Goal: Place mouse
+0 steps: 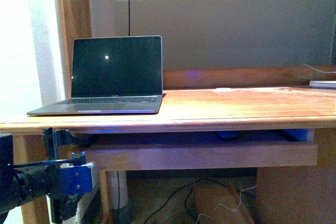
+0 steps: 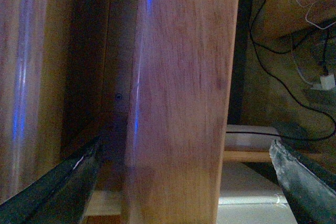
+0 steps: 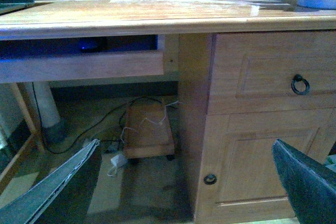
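Although only a low dark hump of it shows, the mouse (image 1: 228, 135) appears to sit in the pull-out tray (image 1: 199, 156) slung under the surface (image 1: 236, 103), below the laptop (image 1: 115, 72) and off to its right in the front view; faint blue light around it. The right wrist view shows what looks like the same dark lump in the tray gap, well right of the laptop's corner. Detail too small and dim to read its heading or logo. Left end effector (image 2: 186, 148): fingers apart, nothing between them, facing a wooden board from close by; in the front view it hangs low, beneath the laptop's left edge and level with the tray's front, at its left end. Right end effector (image 3: 186, 148): fingers apart, empty, up at about the height of the surface, well to the right of the laptop.

Handling, as judgement: a light, rigid plastic shell, smooth and domed, so likely to squirt out of a pinch taken high on the crown. Best hold looks to be across the two long flanks, low on the body where the sides run nearest parallel, with moderate squeeze. Clearance between tray and underside of the surface looks tight; with the tray pulled out, the mouse can be reached from above.
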Action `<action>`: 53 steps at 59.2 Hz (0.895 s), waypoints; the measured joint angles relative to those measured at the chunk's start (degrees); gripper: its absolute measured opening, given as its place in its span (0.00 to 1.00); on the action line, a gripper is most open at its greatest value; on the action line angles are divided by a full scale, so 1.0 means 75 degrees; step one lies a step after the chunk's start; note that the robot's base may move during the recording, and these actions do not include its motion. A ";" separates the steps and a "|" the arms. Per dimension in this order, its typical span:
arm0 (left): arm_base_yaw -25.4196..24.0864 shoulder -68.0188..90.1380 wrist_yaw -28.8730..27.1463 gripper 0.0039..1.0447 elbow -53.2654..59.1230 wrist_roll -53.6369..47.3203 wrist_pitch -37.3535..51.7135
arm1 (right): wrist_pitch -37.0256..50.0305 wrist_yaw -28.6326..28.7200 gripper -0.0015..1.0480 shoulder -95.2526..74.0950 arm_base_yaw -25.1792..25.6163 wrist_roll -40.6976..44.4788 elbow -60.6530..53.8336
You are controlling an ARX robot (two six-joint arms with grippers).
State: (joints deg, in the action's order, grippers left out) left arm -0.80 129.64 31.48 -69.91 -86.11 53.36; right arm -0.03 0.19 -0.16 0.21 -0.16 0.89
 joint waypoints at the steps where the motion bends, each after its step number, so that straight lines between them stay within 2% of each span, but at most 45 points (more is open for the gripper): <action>1: 0.0012 0.0035 0.0006 0.93 -0.0085 0.0000 -0.0064 | 0.0000 0.0000 0.93 0.0000 0.0000 0.0000 0.0000; 8: 0.0093 0.0251 -0.0029 0.93 -0.0522 0.0015 -0.0420 | 0.0000 0.0000 0.93 0.0000 0.0000 0.0000 0.0000; 18: 0.0233 0.0309 -0.0195 0.93 -0.0863 0.0017 -0.1510 | 0.0000 0.0000 0.93 0.0000 0.0000 0.0000 0.0000; 33: 0.0659 -0.1233 -0.0504 0.93 -0.0764 0.1489 -0.5630 | 0.0000 0.0000 0.93 0.0000 0.0000 0.0000 0.0000; 40: 0.0883 -0.1967 -0.0189 0.93 -0.0210 0.1979 -0.6577 | 0.0000 0.0000 0.93 0.0000 0.0000 0.0000 0.0000; 53: 0.1381 -0.3136 0.0717 0.93 0.0804 0.2929 -0.7638 | 0.0000 0.0000 0.93 0.0000 0.0000 0.0000 0.0000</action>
State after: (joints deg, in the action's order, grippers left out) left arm 9.56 106.13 36.86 -63.88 -64.14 -3.92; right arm -0.03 0.19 -0.16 0.21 -0.16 0.89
